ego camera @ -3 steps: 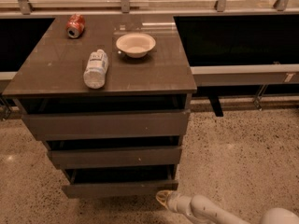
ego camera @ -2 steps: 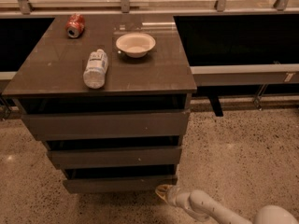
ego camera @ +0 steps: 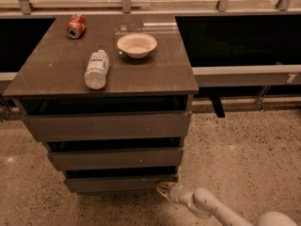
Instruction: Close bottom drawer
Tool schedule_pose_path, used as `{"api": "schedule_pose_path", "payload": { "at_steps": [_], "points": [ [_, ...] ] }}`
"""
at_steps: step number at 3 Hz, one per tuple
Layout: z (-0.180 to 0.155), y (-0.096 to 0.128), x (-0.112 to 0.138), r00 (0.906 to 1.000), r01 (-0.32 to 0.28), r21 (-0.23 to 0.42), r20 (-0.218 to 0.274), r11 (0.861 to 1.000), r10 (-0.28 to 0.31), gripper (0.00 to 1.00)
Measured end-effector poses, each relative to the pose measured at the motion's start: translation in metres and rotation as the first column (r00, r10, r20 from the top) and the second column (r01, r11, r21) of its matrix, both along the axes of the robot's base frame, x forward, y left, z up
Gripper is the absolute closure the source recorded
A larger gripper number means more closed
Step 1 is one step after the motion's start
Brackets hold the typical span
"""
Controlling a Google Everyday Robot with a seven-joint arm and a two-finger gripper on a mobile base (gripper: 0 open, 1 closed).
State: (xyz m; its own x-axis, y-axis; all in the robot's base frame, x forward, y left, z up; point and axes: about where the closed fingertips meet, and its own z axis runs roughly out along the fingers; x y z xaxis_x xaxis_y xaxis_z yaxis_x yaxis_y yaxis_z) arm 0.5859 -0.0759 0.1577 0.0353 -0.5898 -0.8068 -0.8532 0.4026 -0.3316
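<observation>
The bottom drawer point(ego camera: 120, 183) is the narrowest of three dark grey-brown drawers under the cabinet top. Its low plain front stands only a little out, with a thin dark slit of interior above it. My gripper point(ego camera: 163, 190) is low by the floor, its yellowish tip against the right end of that drawer's front. The white arm point(ego camera: 211, 206) runs off to the lower right.
On the cabinet top point(ego camera: 160, 74) lie a water bottle point(ego camera: 97, 69), a white bowl point(ego camera: 137, 44) and a red can point(ego camera: 76, 25). The top drawer point(ego camera: 108, 125) and middle drawer point(ego camera: 115, 158) also stand slightly out. Speckled floor point(ego camera: 244, 149) spreads to the right.
The bottom drawer has slid inward, showing less of its dark interior. My gripper has moved forward with it, toward the cabinet.
</observation>
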Motion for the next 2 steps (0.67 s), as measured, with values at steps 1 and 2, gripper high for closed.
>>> {"api": "schedule_pose_path", "payload": {
  "at_steps": [1,2],
  "points": [
    [0.001,0.006,-0.042,0.9978,-0.062,0.014,-0.022,0.998,0.063,1.00],
    [-0.001,0.020,-0.108,0.9858,-0.126,0.086,-0.101,0.988,0.134,1.00]
  ]
}}
